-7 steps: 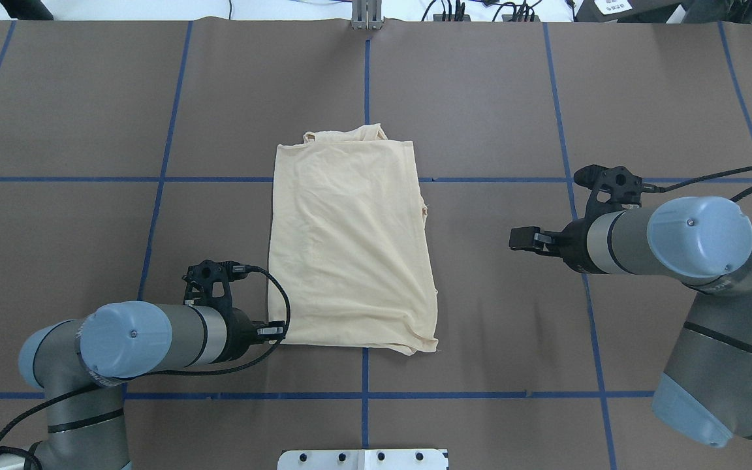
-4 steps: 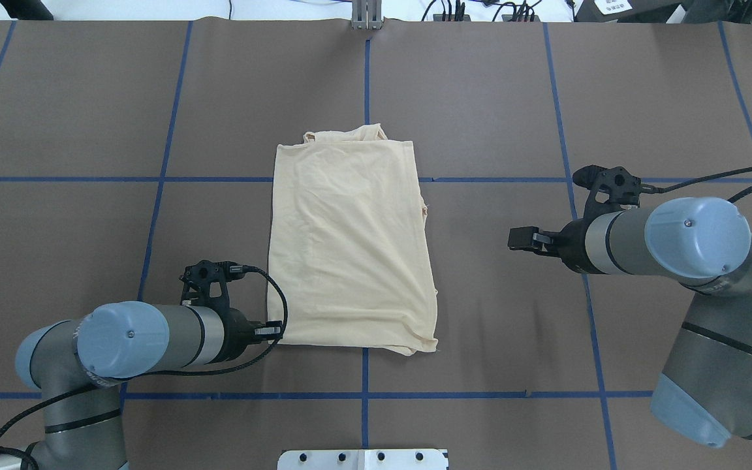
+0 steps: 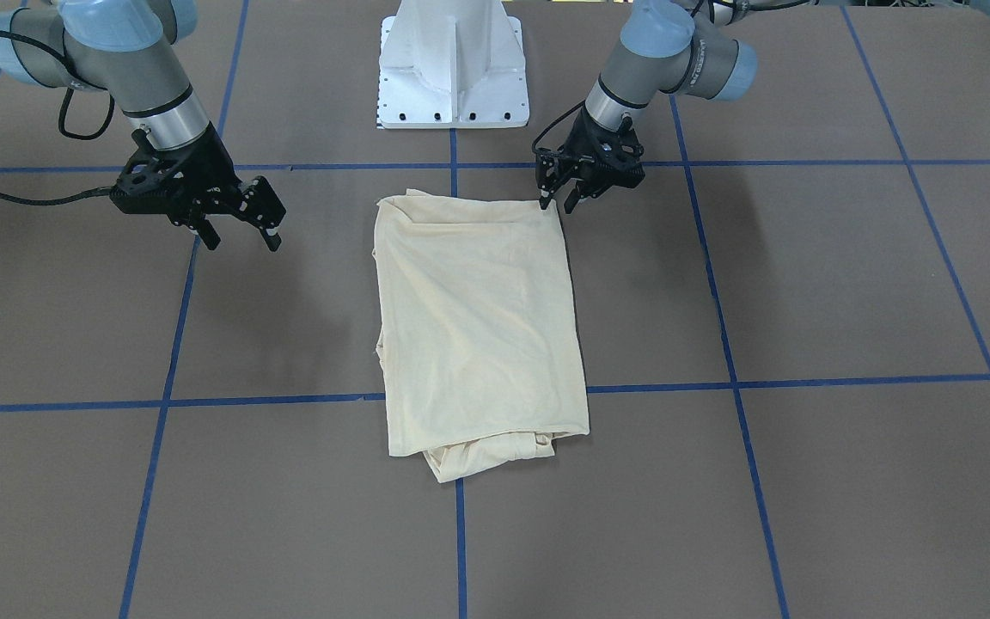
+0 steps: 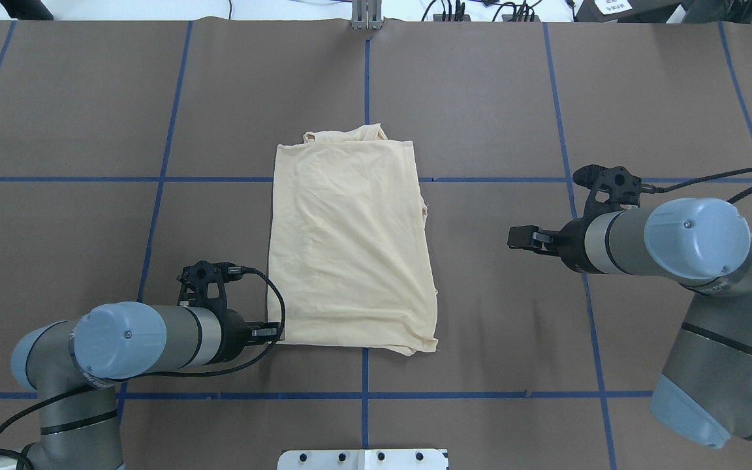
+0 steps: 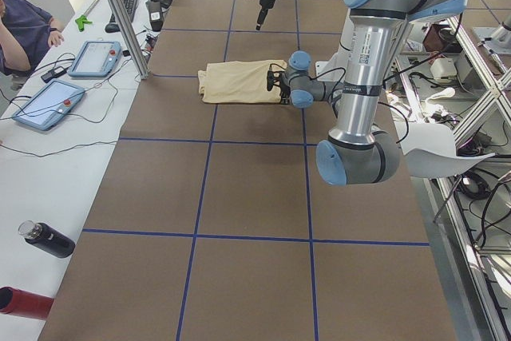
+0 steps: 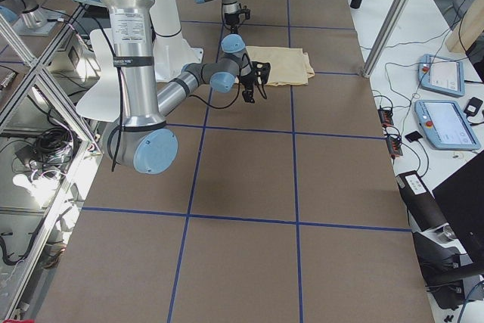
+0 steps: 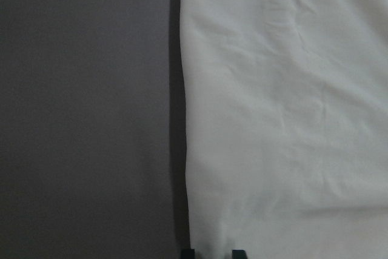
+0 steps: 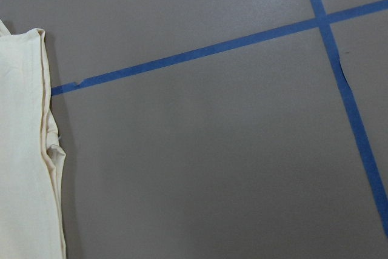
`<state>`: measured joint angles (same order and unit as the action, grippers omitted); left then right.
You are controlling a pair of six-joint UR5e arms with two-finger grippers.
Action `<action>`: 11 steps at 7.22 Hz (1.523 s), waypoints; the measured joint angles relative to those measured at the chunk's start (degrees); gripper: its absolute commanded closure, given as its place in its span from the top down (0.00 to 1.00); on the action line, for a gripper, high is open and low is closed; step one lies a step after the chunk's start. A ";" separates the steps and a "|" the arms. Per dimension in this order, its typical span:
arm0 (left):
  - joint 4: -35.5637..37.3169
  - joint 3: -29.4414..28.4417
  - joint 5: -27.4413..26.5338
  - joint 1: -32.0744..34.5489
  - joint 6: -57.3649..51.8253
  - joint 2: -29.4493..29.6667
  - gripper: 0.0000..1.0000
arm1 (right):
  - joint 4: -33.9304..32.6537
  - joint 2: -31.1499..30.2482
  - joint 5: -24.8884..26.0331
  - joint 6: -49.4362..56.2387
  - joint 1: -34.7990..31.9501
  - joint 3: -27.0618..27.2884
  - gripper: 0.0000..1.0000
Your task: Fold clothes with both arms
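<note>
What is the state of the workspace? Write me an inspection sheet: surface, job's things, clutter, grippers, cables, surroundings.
Surface: brown table cover with a grid of blue tape lines.
Job's things: cream shirt lies flat mid-table, folded into a narrow rectangle; no print shows.
Clutter: nothing seen on the table cover.
Grippers: left gripper open, low at the shirt's corner nearest the robot's left; contact unclear. Right gripper open, hovering well clear of the shirt.
Cables: black cable loops off the left wrist beside the shirt's edge.
Surroundings: white pedestal base; side bench with two tablets, a black bottle and a seated person.
</note>
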<state>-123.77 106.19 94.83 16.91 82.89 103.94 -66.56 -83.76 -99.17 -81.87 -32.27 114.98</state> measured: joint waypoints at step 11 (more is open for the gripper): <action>0.28 -0.32 -0.17 -0.74 0.68 0.64 0.00 | -0.92 1.15 2.77 -4.19 1.76 0.04 0.96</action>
<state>-123.49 105.87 94.66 16.16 83.57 104.58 -67.48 -82.61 -96.40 -86.06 -30.51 115.02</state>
